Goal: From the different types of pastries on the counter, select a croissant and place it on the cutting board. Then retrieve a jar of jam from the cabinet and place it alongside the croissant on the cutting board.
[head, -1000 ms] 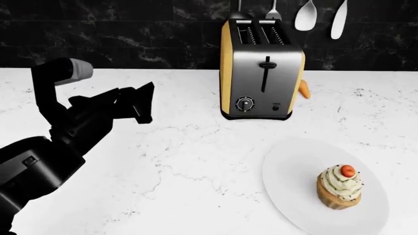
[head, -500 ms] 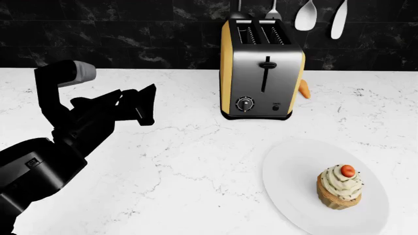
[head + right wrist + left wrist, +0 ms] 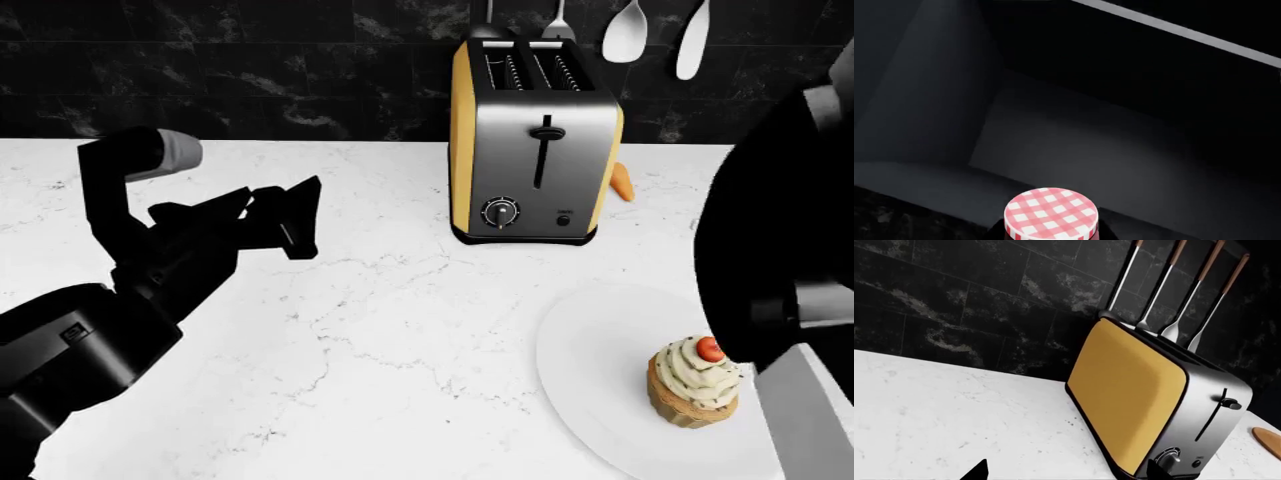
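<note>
The jar of jam shows only in the right wrist view: its red-and-white checkered lid sits low in that picture, against the dark inner walls of what looks like the cabinet. The claw's fingertips are visible on both sides of it, so the right gripper looks closed on the jar. In the head view a large black bulk of the right arm now fills the right edge, where a second ago and half a second ago there was only counter and plate; the arm has swung up into the frame. I judge this as the jam-fetching step under way, the arm either reaching into the cabinet or bringing the jar out.

The head view shows what the wrist cameras miss: the frosted cupcake on its white plate, partly hidden behind the right arm, and the left gripper hovering above the bare counter, its jaws wide open and holding nothing, drifted only slightly since the earlier pictures. The left wrist view gives the toaster side-on, with hanging utensils behind it. The croissant appears in no view, and only an edge of what looks like the cutting board shows at the right of the left wrist view, so whether the first step is done cannot be judged from here
</note>
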